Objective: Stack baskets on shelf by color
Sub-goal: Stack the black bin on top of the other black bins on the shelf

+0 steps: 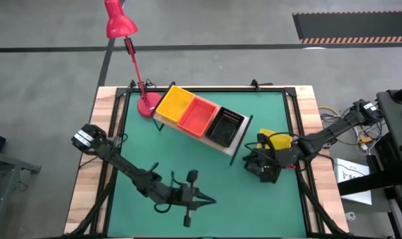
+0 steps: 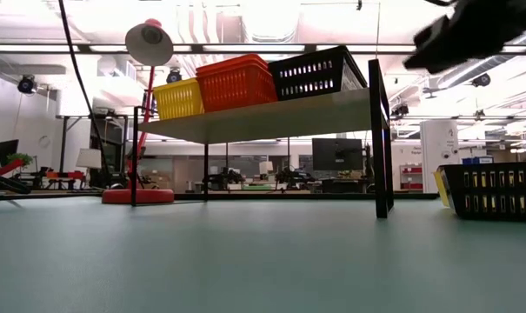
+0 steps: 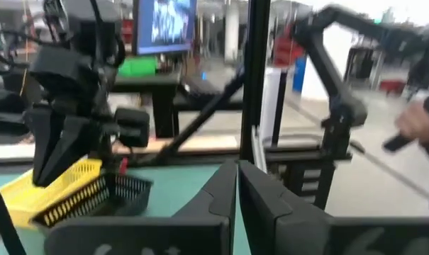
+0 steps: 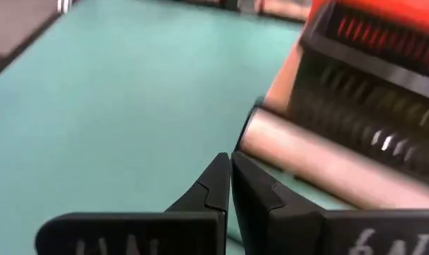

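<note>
The shelf [image 1: 239, 136] stands slantwise at the far middle of the green mat. A yellow basket [image 1: 175, 102], a red-orange basket [image 1: 198, 115] and a black basket [image 1: 225, 126] sit side by side on its plank. A further yellow basket [image 1: 276, 140] and a black basket [image 2: 494, 189] rest on the mat at the right. My right gripper [image 4: 230, 172] hovers shut over those two, clear of them. My left gripper [image 3: 237, 185] is shut and empty above the near middle of the mat, pointing toward the table's right edge.
A red desk lamp [image 1: 119, 24] stands with its round base [image 1: 147, 105] by the shelf's left end. The shelf's black legs [image 2: 381, 139] reach down to the mat. Bare green mat [image 1: 187, 149] lies between the shelf and my left arm.
</note>
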Tool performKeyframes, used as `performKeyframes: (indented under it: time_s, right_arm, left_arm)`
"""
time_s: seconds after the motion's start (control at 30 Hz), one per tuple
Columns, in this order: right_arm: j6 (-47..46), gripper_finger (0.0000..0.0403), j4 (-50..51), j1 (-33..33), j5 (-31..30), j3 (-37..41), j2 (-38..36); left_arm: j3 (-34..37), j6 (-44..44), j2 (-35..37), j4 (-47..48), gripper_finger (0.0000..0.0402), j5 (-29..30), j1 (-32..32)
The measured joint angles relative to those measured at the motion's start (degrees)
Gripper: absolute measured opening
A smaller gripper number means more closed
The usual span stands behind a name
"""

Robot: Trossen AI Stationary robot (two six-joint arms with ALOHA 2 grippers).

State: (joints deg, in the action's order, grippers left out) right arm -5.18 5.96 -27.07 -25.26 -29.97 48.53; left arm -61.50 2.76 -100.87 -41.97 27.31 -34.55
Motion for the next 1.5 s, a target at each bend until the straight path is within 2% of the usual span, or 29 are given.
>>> performKeyframes:
  time_s: [0.13, 0.37, 0.5, 0.57, 0.77, 0.9, 1.0, 1.23, 1.5]
  right_arm:
    - [-7.2, 0.0009, 6.3, -2.2, 0.2, -1.1, 0.1]
    - [-15.4, 0.0009, 7.5, -5.0, 3.2, -3.2, 2.0]
    - [-19.7, 0.0009, 10.5, -7.9, 4.8, -6.0, 5.8]
    - [-23.3, 0.0009, 16.2, -9.3, 5.9, -8.8, 8.3]
    - [-35.4, 0.0009, 41.3, -11.4, 17.0, -19.6, 18.6]
    - [-36.8, 0.0009, 53.7, -12.0, 26.0, -23.7, 25.4]
    - [-33.9, 0.0009, 57.1, -13.3, 30.2, -25.6, 28.9]
    - [-29.8, 0.0021, 62.0, -15.8, 30.3, -29.0, 31.8]
    - [-26.8, 0.0095, 68.1, -15.8, 28.2, -28.2, 31.8]
  left_arm:
    - [-4.1, 2.8, -1.0, 10.1, 0.0001, 0.2, 0.4]
    - [-10.5, 4.4, -1.4, 29.5, 0.0001, 0.2, 0.5]
    - [-11.9, 4.3, -1.0, 35.4, 0.0001, 0.2, 0.5]
    - [-11.6, 3.9, -0.4, 35.6, 0.0001, 0.2, 0.4]
    - [-10.4, 0.2, 0.7, 35.6, 0.0001, 0.2, 0.4]
    - [-10.4, -1.8, 1.4, 35.6, 0.0001, 0.2, 0.4]
    - [-10.4, -2.1, 1.9, 35.5, 0.0001, 0.2, 0.3]
    - [-10.5, -4.6, 2.2, 35.4, 0.0001, 0.2, 0.1]
    - [-10.6, -7.5, 2.7, 35.4, 0.0001, 0.2, -0.1]
